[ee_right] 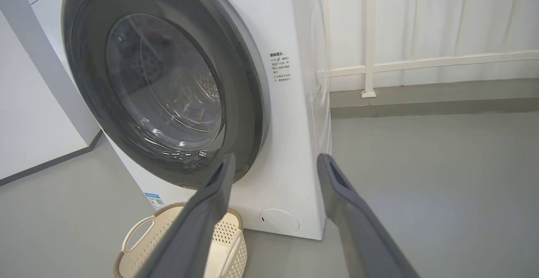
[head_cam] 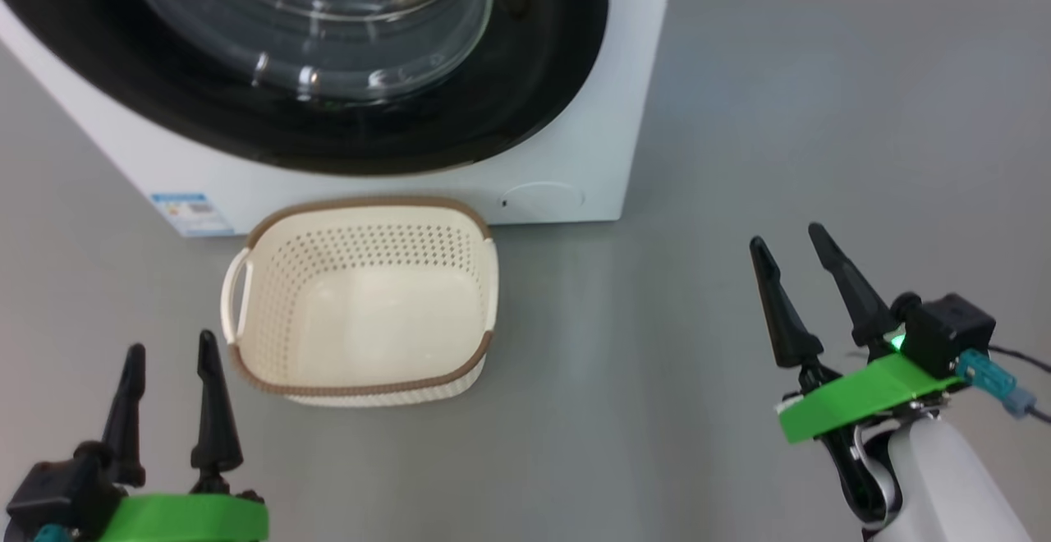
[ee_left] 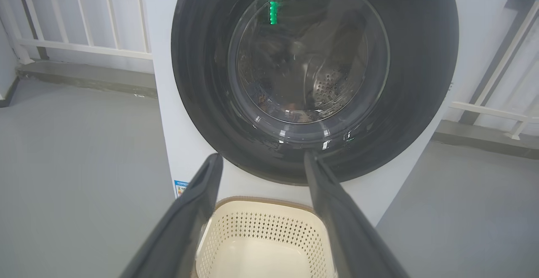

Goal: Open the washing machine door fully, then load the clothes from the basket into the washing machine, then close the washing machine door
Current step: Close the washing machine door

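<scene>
At the bottom corners of the head view, nearest of all: left gripper lower left, right gripper lower right, fingers spread wide on both, nothing between them. Just above the left gripper, on the grey floor, the basket, centre-left of frame, bare to its bottom, not a garment in it. Looks light and stiff, easy to lift by a side handle if wanted. Close behind it, across the top of the frame, the washing machine. And there, shut flat against the white front, the washing machine door: glossy black ring round a bulging glass bowl. Judging by that, rigid, fairly heavy, slick to the touch; best taken at the rim's outer edge, standing proud of the front at centre frame in the right wrist view, never by the glass. Farthest back, through the window in the left wrist view, murky brownish shapes low in the drum, probably the clothes, too dim to swear to.
</scene>
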